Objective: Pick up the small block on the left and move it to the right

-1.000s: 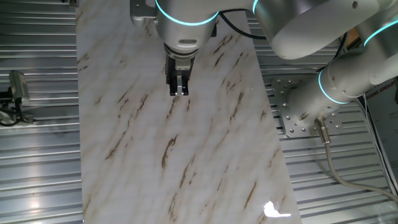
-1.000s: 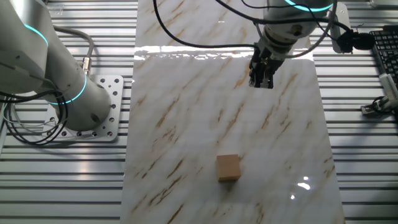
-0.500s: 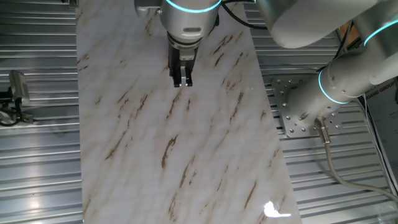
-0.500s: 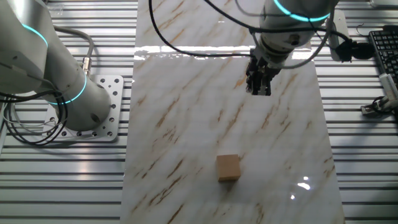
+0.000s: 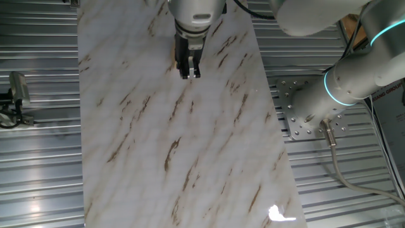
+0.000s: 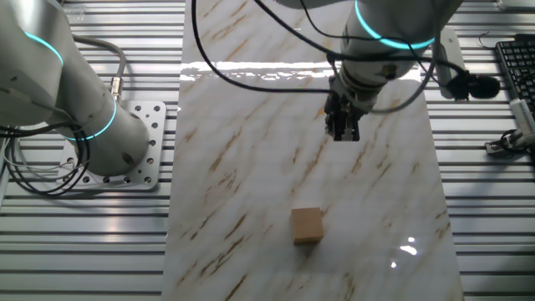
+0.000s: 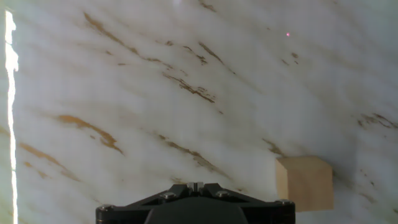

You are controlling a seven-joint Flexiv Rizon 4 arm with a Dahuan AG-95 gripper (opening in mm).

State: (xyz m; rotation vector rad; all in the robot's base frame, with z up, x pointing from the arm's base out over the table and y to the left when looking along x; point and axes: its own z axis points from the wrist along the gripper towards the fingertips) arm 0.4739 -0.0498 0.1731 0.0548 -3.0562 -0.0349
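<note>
The small block (image 6: 307,225) is a plain light-tan wooden cube lying on the marble board (image 6: 251,167), near its front edge in the other fixed view. It also shows at the lower right of the hand view (image 7: 303,183). It is out of sight in one fixed view. My black gripper (image 6: 343,134) hangs above the board, well away from the block, with its fingers pressed together and nothing between them. It shows near the top of one fixed view (image 5: 189,75) and at the bottom edge of the hand view (image 7: 196,185).
The arm's base plate (image 6: 125,150) stands beside the board, also seen in one fixed view (image 5: 304,111). A keyboard (image 6: 518,58) and a small clamp (image 6: 508,142) lie off the board. Ribbed metal table surrounds the board (image 5: 38,177).
The shut gripper has travelled across the board toward the block's end. The block has not moved.
</note>
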